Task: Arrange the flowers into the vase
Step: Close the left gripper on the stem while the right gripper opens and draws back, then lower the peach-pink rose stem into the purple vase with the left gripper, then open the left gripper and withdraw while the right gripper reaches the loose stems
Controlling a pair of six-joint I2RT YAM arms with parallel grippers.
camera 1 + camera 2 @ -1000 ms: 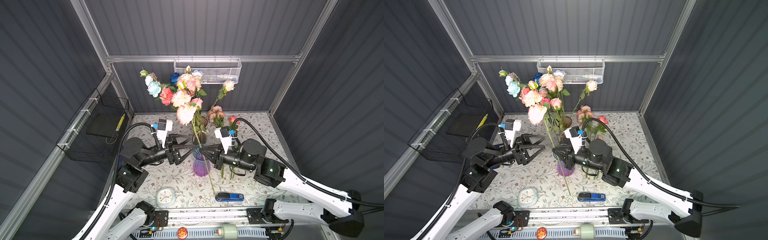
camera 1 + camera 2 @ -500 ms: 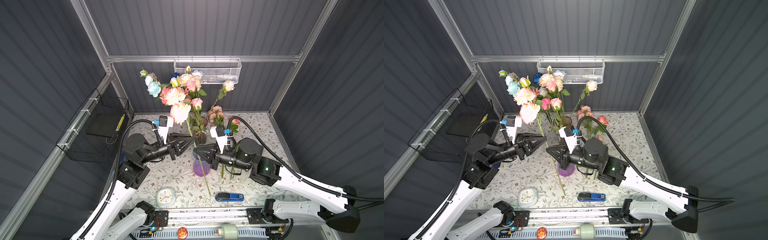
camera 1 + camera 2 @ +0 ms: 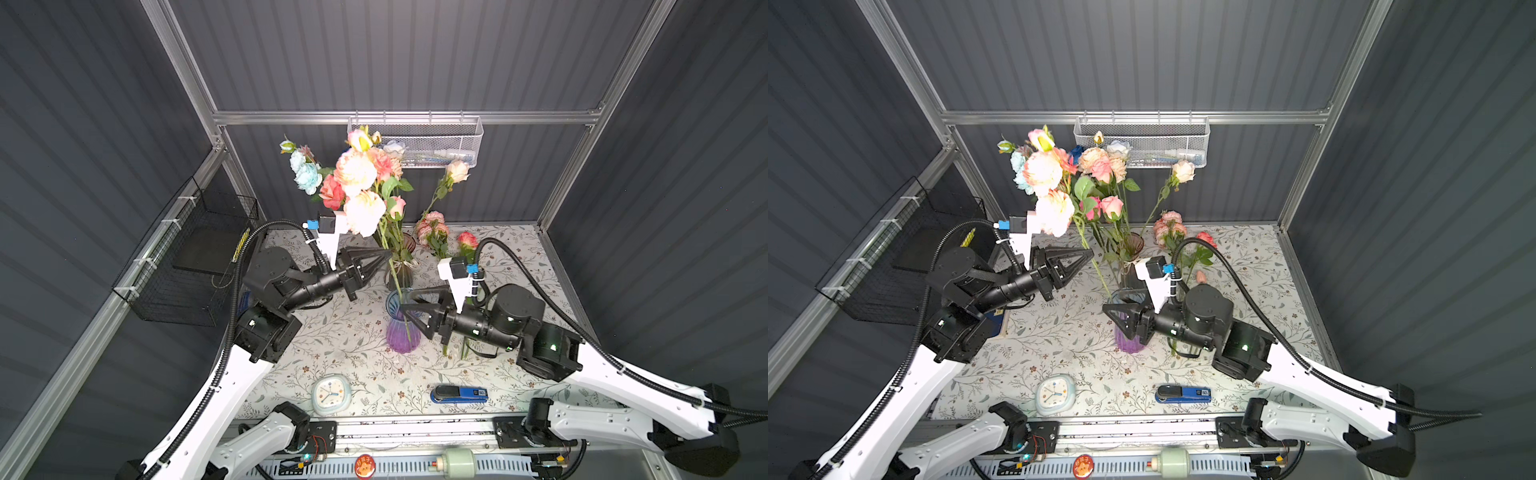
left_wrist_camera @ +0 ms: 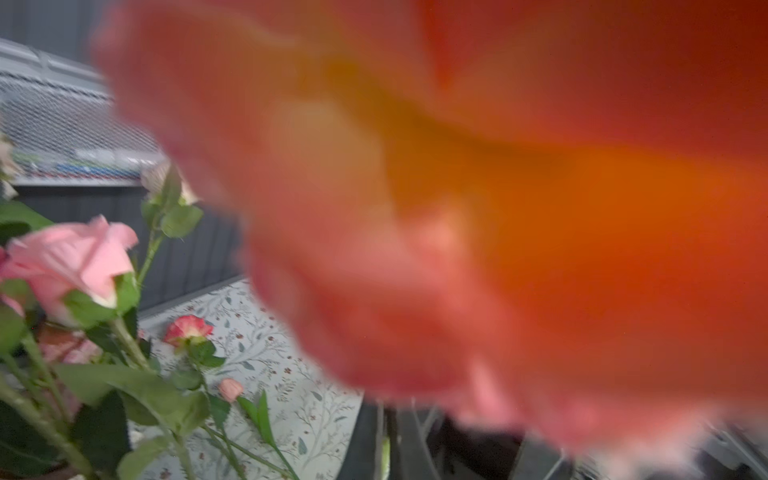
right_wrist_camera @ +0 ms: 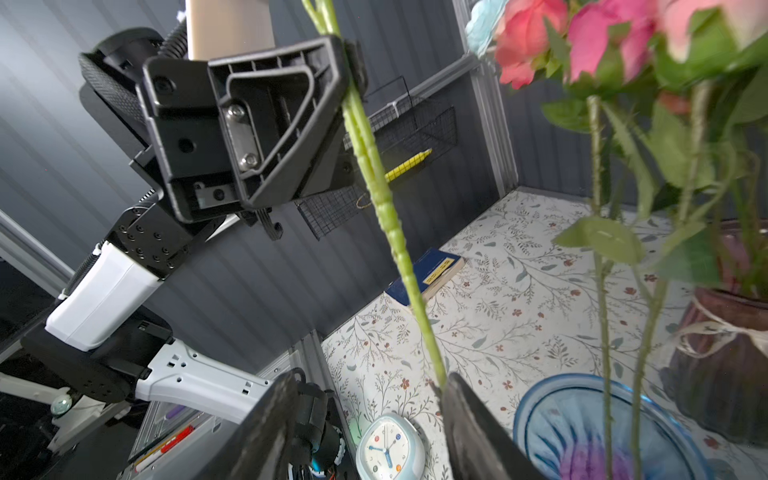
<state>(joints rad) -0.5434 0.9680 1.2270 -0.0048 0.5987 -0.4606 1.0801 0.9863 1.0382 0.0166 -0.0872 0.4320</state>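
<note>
Item: one peach-headed flower stem (image 5: pixel 385 203), pinched high by the closed left gripper (image 3: pixel 385 253) above the blue-purple vase (image 3: pixel 400 334) on the desk (image 3: pixel 340 345), right gripper (image 3: pixel 405 301) open-jawed about its lower end; risk, to my eye: heavy blooms (image 3: pixel 363 212) swing it, missing or tipping the vase.

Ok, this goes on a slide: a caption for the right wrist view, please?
Left gripper shut on a green flower stem that runs down to the open right gripper, beside the blue-purple vase.
</note>
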